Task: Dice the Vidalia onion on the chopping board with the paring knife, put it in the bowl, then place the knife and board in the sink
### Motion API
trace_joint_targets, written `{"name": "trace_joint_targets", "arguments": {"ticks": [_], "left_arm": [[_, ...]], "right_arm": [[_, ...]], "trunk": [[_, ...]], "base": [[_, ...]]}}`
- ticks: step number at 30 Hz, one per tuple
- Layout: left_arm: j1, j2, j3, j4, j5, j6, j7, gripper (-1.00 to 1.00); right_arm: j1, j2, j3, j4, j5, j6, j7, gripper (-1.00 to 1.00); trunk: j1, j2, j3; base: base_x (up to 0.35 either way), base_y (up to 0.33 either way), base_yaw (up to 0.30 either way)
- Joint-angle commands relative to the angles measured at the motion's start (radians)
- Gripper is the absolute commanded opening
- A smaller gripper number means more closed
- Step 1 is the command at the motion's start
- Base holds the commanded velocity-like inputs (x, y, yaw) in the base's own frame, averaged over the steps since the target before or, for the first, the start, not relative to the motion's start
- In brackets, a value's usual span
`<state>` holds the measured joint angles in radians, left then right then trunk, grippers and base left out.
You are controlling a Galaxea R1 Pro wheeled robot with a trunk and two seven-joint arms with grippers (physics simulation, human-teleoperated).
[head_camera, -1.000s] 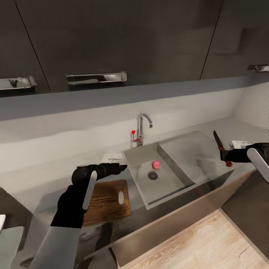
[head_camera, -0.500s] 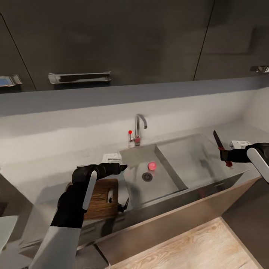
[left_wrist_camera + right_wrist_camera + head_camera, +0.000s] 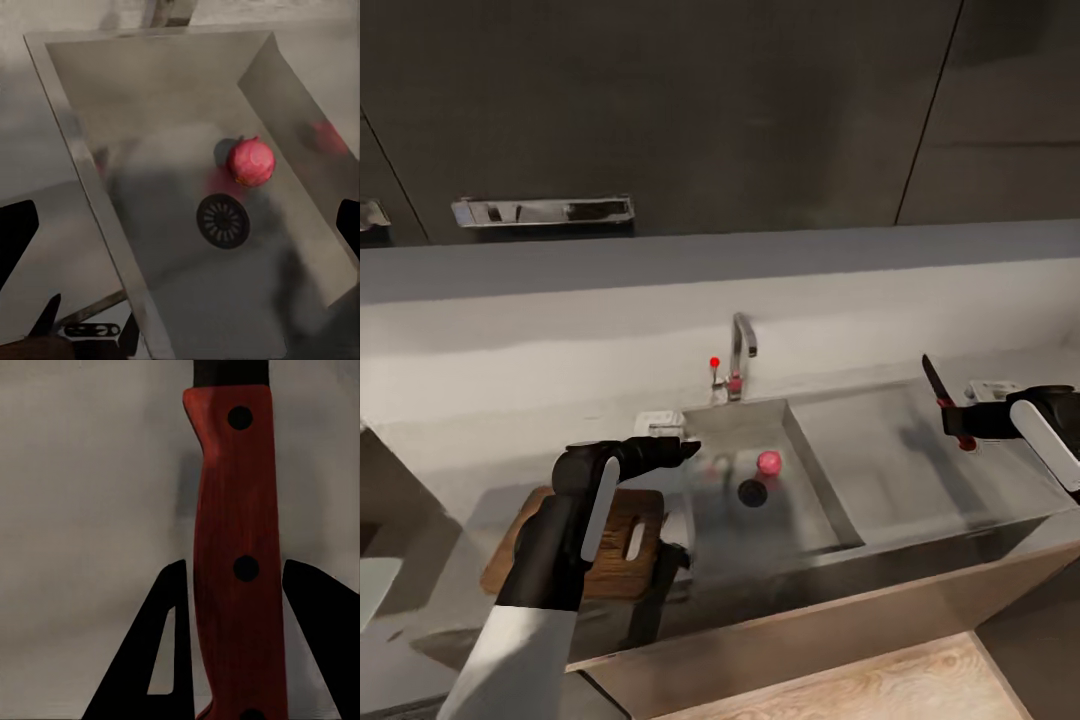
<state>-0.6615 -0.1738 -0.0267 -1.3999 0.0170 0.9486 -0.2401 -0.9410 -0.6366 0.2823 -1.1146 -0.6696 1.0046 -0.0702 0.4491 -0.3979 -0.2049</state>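
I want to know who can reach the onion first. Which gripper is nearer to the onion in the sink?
Left. The left gripper hovers at the sink's left edge, beside the onion. The right gripper, holding the paring knife, is far right.

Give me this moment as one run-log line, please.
left claw: open, above sink | onion: by drain | right claw: holding paring knife

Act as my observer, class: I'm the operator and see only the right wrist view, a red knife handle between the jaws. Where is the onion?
Observer: The onion lies in the sink, right beside the drain.
Operator: And the board?
Observer: The board lies flat on the countertop, left of the sink.
Operator: Are the left jaws free?
Observer: Yes, they are open and empty, above the sink's left rim.
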Motion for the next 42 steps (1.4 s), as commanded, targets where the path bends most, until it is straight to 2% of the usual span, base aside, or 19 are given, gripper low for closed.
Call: {"name": "trace_joint_targets", "arguments": {"ticks": [1,10,14,18,22,23,24,29,30,31,34,36,38,39,42], "left_arm": [[-0.001,-0.001,0.001,-0.001,0.001,0.005,-0.001,1.0],[-0.001,-0.001,0.001,0.015,0.001,0.005,-0.001,1.0],[-0.001,-0.001,-0.007,0.054,0.001,-0.039,0.0,1.0],[-0.001,-0.001,-0.02,0.124,0.001,-0.092,0.002,1.0],[-0.001,-0.001,-0.037,0.243,0.001,-0.137,0.023,1.0],[-0.002,-0.001,-0.044,0.327,0.001,-0.172,0.058,1.0],[-0.003,-0.001,-0.045,0.353,0.001,-0.182,0.076,1.0],[-0.005,-0.001,-0.057,0.401,0.0,-0.199,0.136,1.0],[-0.005,-0.001,-0.067,0.406,0.0,-0.203,0.147,1.0],[-0.006,-0.001,-0.095,0.418,0.0,-0.25,0.193,1.0],[-0.006,-0.001,-0.108,0.442,0.0,-0.333,0.253,1.0],[-0.006,-0.001,-0.143,0.46,0.0,-0.395,0.301,1.0],[-0.006,-0.001,-0.181,0.464,0.0,-0.421,0.321,1.0],[-0.006,-0.001,-0.222,0.461,0.0,-0.437,0.332,1.0],[-0.006,-0.001,-0.239,0.44,0.001,-0.441,0.331,1.0]], "right_arm": [[-0.001,-0.002,0.003,-0.001,-0.008,0.002,-0.007,-1.0],[-0.001,-0.002,0.003,-0.001,-0.008,0.002,-0.007,-1.0],[-0.001,0.001,0.002,-0.002,-0.009,0.001,-0.005,-1.0],[-0.001,0.002,0.002,-0.002,-0.01,-0.001,-0.004,-1.0],[-0.001,0.018,0.006,-0.002,-0.01,-0.001,-0.004,-1.0],[-0.001,0.03,0.007,-0.002,-0.01,-0.001,-0.005,-1.0],[-0.001,0.033,0.008,-0.002,-0.01,-0.001,-0.005,-1.0],[-0.001,0.037,0.009,-0.004,-0.01,-0.001,-0.005,-1.0],[-0.001,0.038,0.008,-0.005,-0.01,-0.001,-0.005,-1.0],[-0.001,0.038,0.009,-0.009,-0.01,-0.001,-0.005,-1.0],[-0.001,0.039,0.009,-0.009,-0.01,-0.001,-0.005,-1.0],[-0.001,0.04,0.009,-0.01,-0.01,-0.001,-0.005,-1.0],[-0.001,0.04,0.009,-0.01,-0.01,-0.001,-0.005,-1.0],[-0.001,0.04,0.008,-0.01,-0.01,-0.001,-0.005,-1.0],[-0.001,0.04,0.008,-0.01,-0.01,-0.001,-0.005,-1.0]], "trunk": [[0.001,-0.002,-0.002],[0.001,-0.002,-0.002],[0.001,-0.002,-0.002],[0.001,-0.002,-0.002],[0.001,-0.002,-0.002],[0.001,-0.002,-0.002],[0.001,-0.002,-0.002],[0.001,-0.002,-0.002],[0.001,-0.002,-0.002],[0.001,-0.002,-0.002],[0.001,-0.002,-0.002],[0.001,-0.002,-0.002],[0.001,-0.002,-0.002],[0.001,-0.002,-0.002],[0.001,-0.002,-0.002]], "base": [[0.153,-0.297,0.251],[0.145,-0.297,0.216],[0.088,-0.198,0.044],[0.023,-0.051,0.011],[0.006,-0.013,0.003],[0.001,-0.003,0.001],[0.001,-0.002,0.0],[0.0,0.0,0.0],[0.0,0.0,0.0],[0.0,0.0,0.0],[0.0,0.0,0.0],[0.0,0.0,0.0],[0.0,0.0,0.0],[0.0,0.0,0.0],[0.0,0.0,0.0]]}}
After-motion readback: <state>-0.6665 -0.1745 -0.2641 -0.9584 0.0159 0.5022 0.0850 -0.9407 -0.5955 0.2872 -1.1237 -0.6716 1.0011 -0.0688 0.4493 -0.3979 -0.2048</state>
